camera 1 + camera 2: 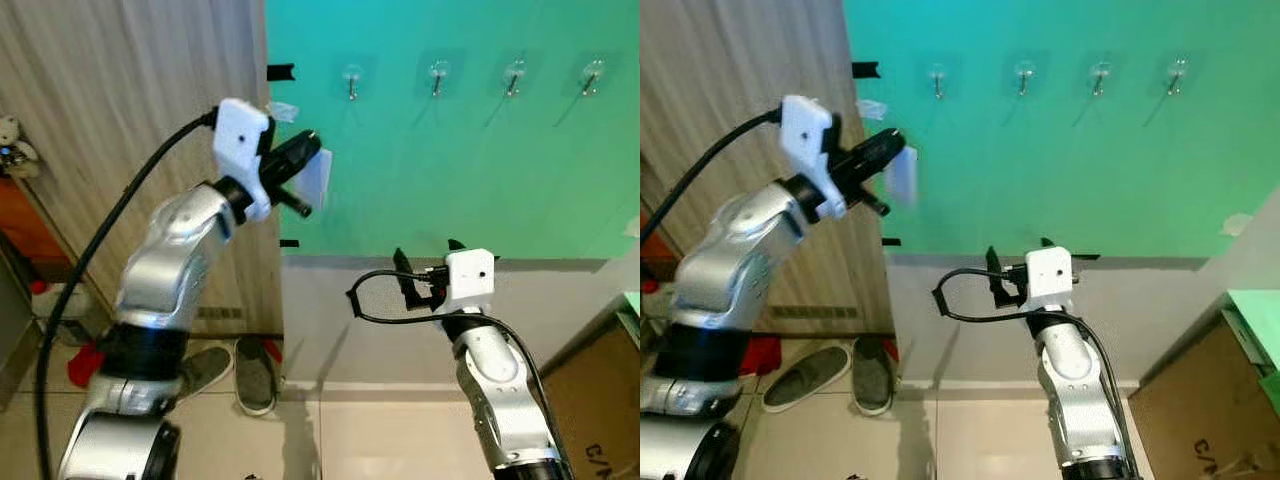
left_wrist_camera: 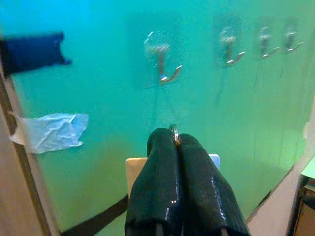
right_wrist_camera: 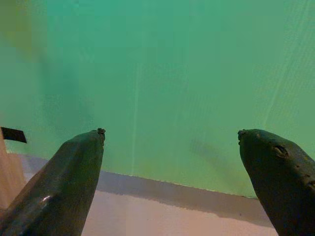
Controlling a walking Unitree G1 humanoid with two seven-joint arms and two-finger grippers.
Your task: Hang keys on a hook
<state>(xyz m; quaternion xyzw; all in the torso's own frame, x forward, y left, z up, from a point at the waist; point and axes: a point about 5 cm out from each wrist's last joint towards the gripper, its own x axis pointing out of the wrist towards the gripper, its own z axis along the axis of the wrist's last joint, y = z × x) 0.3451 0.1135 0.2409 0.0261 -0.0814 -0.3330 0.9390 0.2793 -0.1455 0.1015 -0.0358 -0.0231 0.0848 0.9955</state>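
Right gripper (image 3: 170, 147) fingers spread wide apart, facing green wall (image 3: 162, 73); black tape strip (image 3: 12, 134) beside one finger.

Silver jointed arms, white wrist camera boxes, black cables looping out; left gripper (image 1: 300, 160), right gripper (image 3: 172, 147) glossy black fingers.
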